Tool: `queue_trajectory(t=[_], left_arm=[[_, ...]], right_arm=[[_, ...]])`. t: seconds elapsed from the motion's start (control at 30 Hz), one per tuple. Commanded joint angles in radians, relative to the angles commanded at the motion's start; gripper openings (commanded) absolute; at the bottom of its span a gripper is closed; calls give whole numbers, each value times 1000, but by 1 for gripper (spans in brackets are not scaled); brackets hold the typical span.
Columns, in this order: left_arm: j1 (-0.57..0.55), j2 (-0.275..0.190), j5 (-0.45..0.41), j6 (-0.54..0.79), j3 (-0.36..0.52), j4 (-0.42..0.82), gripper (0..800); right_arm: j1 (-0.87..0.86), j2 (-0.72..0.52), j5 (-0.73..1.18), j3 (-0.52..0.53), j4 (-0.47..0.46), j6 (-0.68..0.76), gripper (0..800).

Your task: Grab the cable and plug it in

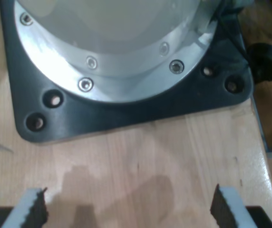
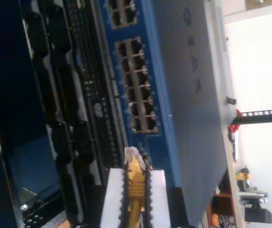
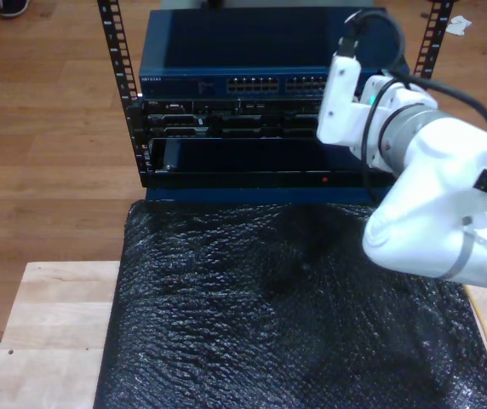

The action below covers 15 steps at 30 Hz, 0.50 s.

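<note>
One yellow cable [image 2: 135, 183] pinched in my second gripper [image 2: 135, 190] | near one blue switch [image 2: 140, 85] | my first gripper [image 1: 129, 209] spread, empty.

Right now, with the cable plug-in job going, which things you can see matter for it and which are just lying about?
For the job:
- cable, held in my second gripper
- blue switch with its ports
- rack holding the switch

Just lying about:
- black bubble wrap
- wooden table
- arm base plate, in front of my first gripper, jaws open
</note>
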Motion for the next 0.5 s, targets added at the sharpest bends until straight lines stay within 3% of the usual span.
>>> queue_trajectory(t=[0.2,0.5], left_arm=[[0,0,0,0,0,0,800],[0,0,0,0,0,0,800]], right_arm=[[12,83,-140,-5,-3,-3,1],[29,89,-146,9,-48,-18,1]])
